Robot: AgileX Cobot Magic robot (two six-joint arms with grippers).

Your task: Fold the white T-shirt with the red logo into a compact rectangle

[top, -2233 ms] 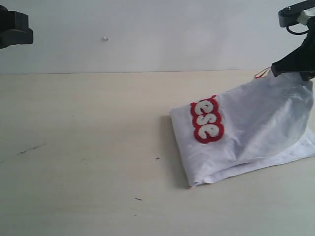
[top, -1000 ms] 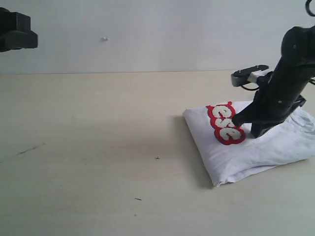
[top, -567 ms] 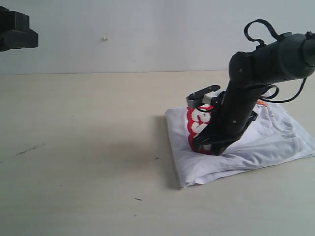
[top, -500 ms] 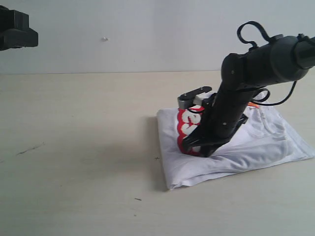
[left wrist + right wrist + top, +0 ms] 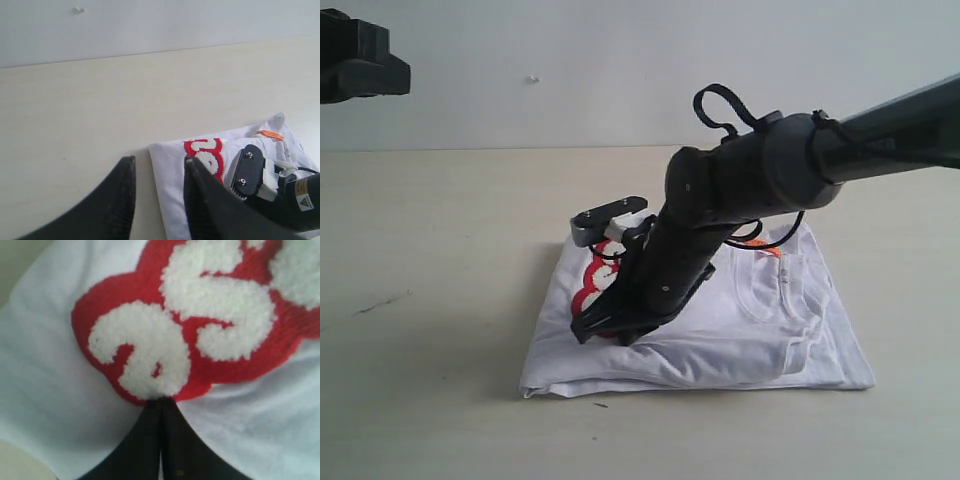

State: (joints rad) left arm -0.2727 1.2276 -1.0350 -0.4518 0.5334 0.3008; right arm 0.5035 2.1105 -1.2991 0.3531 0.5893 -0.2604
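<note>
The white T-shirt lies folded flat on the table, its neck and orange tag turned up. The red logo sits at the fold's left end, partly hidden by the arm. My right gripper reaches across and stands shut with its tips pressed down on the shirt at the logo's edge. In the right wrist view the closed tips touch the red logo, with no cloth seen between them. My left gripper hangs open and empty, high above the shirt and the logo.
The pale wooden table stretches to the left of the shirt, with a white wall behind. The left arm sits at the top left corner of the exterior view.
The right gripper brought the raised shirt down over itself and slid leftward across the table. The shirt moved left with it and now lies flatter and wider. The left arm stayed put.
</note>
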